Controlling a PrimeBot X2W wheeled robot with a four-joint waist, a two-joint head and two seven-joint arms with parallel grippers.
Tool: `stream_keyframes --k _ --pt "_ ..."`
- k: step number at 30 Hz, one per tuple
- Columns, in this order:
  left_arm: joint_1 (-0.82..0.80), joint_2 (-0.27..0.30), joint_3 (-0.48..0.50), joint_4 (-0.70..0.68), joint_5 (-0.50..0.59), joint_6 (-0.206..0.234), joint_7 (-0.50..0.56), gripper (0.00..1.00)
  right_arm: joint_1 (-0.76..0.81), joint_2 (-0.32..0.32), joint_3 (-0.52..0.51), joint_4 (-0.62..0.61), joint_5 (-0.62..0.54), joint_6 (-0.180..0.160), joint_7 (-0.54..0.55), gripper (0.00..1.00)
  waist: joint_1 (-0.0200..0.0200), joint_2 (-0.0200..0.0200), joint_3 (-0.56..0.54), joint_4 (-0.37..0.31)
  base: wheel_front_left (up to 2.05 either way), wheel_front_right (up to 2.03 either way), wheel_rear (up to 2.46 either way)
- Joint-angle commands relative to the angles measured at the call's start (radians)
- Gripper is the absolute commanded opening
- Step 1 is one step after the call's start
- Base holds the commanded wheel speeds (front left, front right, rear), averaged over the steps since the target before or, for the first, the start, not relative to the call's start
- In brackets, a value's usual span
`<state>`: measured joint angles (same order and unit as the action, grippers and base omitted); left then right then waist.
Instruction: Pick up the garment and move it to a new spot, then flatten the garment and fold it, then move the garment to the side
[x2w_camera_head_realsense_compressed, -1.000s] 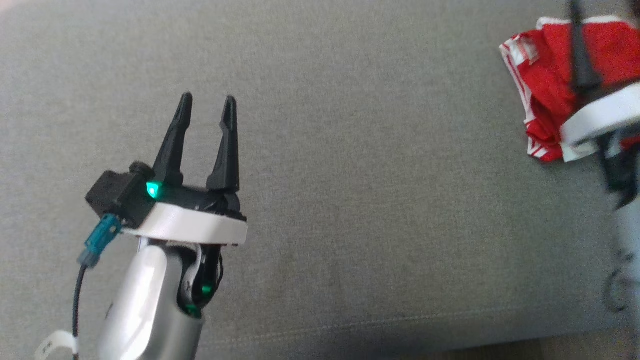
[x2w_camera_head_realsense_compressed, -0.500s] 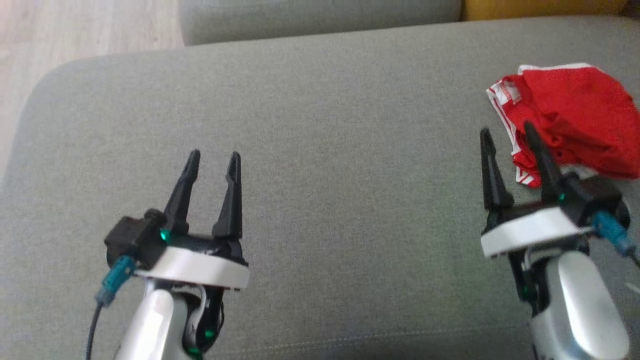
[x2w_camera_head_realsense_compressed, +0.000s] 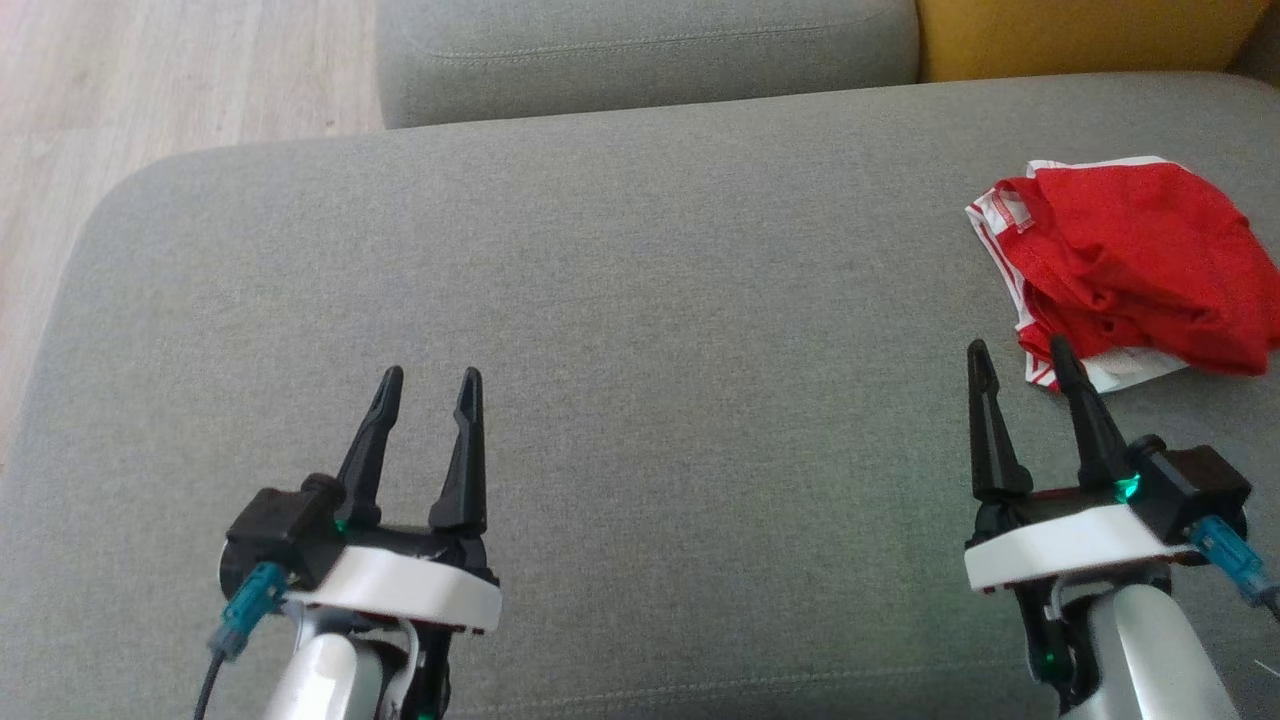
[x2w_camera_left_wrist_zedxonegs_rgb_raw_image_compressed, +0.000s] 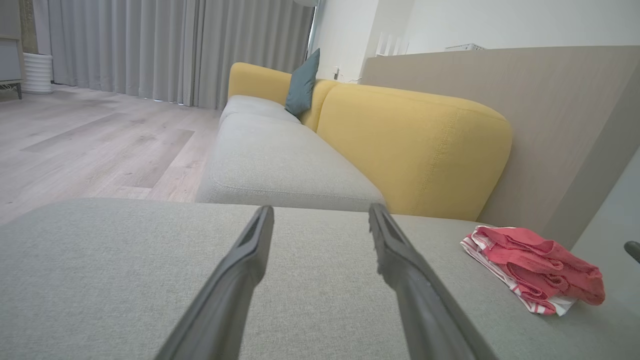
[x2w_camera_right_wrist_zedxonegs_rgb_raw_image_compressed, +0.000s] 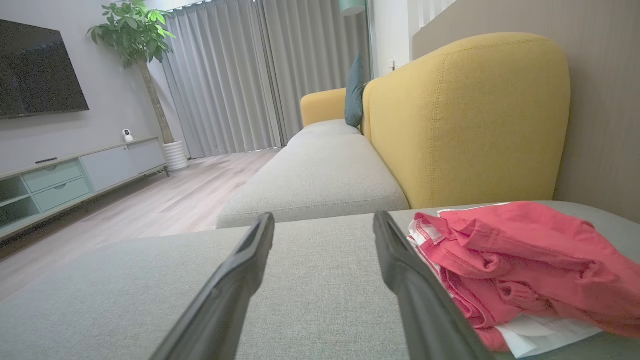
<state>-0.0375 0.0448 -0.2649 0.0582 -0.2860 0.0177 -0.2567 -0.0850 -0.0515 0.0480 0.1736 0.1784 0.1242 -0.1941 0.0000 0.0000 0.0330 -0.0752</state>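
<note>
From the head view, both of my hands are empty with their fingers spread apart. The left hand (x2w_camera_head_realsense_compressed: 432, 375) sits near me on the left, well apart from the work, and the right hand (x2w_camera_head_realsense_compressed: 1019, 346) is on the near right. The garment (x2w_camera_head_realsense_compressed: 1130, 260), red cloth with white striped trim, lies bunched at the far right of the grey sofa seat (x2w_camera_head_realsense_compressed: 640, 300). Its near edge is just beside the right hand's fingertips; I cannot tell whether they touch.

In the left wrist view the garment is a low crumpled heap off to the right, with a white striped layer under the red folds, in front of the yellow backrest (x2w_camera_left_wrist_zedxonegs_rgb_raw_image_compressed: 415, 150).

In the right wrist view it lies close, just right of my right finger, with a stitched hem and several loose folds showing.

I judge it light, soft and limp. It is not fragile, but it will likely sag and fall open once lifted. I would pinch the thick hemmed edge nearest the right hand, since a top fold alone may slide free.
</note>
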Motion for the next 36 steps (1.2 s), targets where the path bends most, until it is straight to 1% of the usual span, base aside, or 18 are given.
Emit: stream_keyframes --k 1,6,13,17,36 --pt "-0.029 0.005 0.032 -0.041 0.001 0.006 -0.005 1.0 -0.02 0.001 0.027 -0.04 0.01 0.007 -0.014 1.0 0.0 0.0 0.001 -0.001 0.0 0.0 0.0" --pt "-0.02 0.005 0.05 -0.053 -0.015 0.013 -0.005 1.0 -0.016 0.001 0.037 -0.042 0.019 0.007 -0.024 1.0 0.0 0.0 -0.002 -0.002 0.0 0.0 0.0" --pt "-0.015 0.005 0.07 -0.07 0.005 0.003 -0.005 1.0 -0.013 0.001 0.054 -0.036 0.022 0.007 -0.034 1.0 0.0 0.0 -0.004 -0.005 0.0 0.0 0.0" --pt "-0.008 0.005 0.081 -0.07 0.012 0.006 -0.005 1.0 -0.012 0.001 0.061 -0.033 0.029 0.007 -0.04 1.0 0.0 0.0 -0.005 -0.006 0.0 0.0 0.0" --pt "0.003 0.005 0.099 -0.083 -0.021 0.02 -0.005 1.0 -0.019 0.001 0.061 -0.027 0.039 0.007 -0.052 1.0 0.0 0.0 -0.001 -0.007 0.0 0.0 0.0"
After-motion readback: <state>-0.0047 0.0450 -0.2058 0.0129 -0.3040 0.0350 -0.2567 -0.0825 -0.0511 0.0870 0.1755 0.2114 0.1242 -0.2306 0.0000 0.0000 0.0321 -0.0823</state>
